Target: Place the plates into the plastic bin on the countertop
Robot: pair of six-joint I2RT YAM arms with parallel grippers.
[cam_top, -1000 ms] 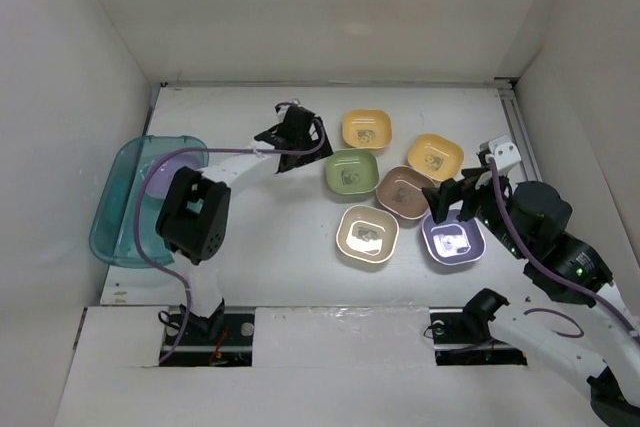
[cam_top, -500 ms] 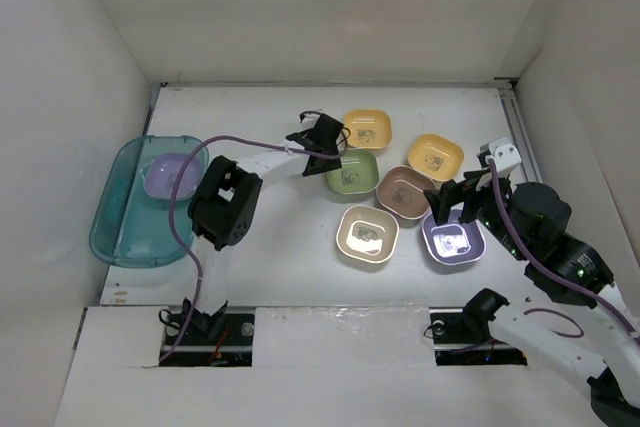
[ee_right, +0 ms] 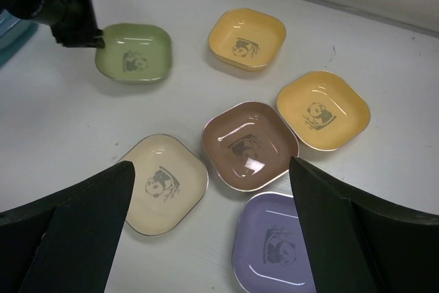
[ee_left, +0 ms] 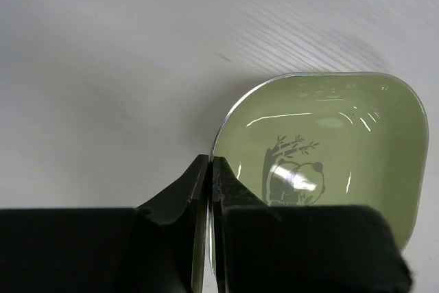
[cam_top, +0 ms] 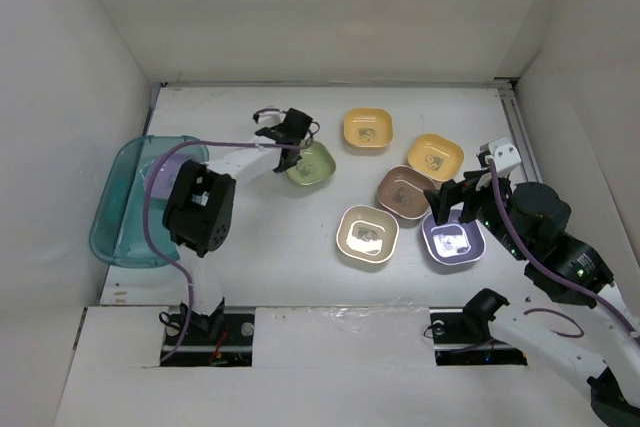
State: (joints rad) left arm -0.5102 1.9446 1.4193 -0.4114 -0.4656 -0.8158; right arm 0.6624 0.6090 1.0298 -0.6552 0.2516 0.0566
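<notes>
Pinching the green plate (ee_left: pixel 329 149) rim in my left claw (ee_left: pixel 209 166); the plastic bin (cam_top: pixel 112 227) lies leftward, on this claw's side.

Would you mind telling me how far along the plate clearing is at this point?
Done: one purple plate shows in the bin. In hand: the left gripper has its jaws shut on the rim of the green plate. Left: five on the countertop: far yellow plate, near yellow plate, brown plate, cream plate, second purple plate, with the open right gripper hovering nearby.
</notes>
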